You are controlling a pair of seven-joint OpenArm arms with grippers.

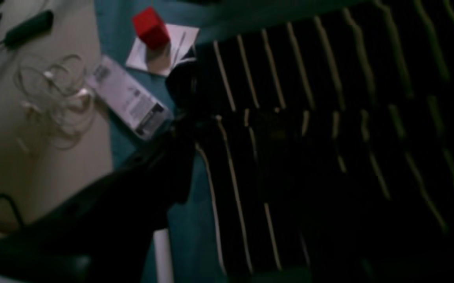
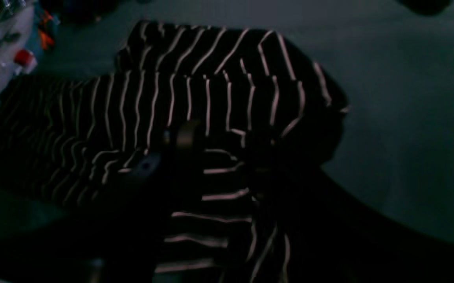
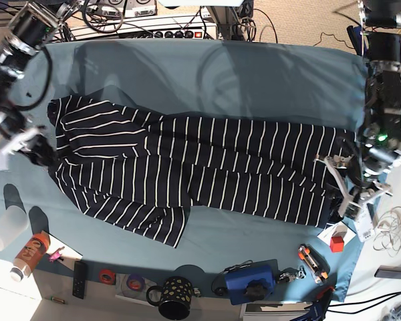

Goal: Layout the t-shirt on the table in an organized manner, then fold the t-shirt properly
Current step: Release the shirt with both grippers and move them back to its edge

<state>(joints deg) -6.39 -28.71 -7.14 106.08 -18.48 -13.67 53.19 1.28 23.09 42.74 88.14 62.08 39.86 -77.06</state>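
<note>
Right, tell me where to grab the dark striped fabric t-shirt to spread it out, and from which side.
Probably the two far ends. The dark striped t-shirt lies stretched lengthwise across the teal table, bunched at the right gripper's end. Pinch each end's edge from above, coming in from outside; the left gripper already sits at the other.

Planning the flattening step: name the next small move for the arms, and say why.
Probably regrasp and spread the bunched sleeve end. The t-shirt lies stretched across the table, but the end beside the right gripper is doubled over and its lower edge runs unevenly.
</note>
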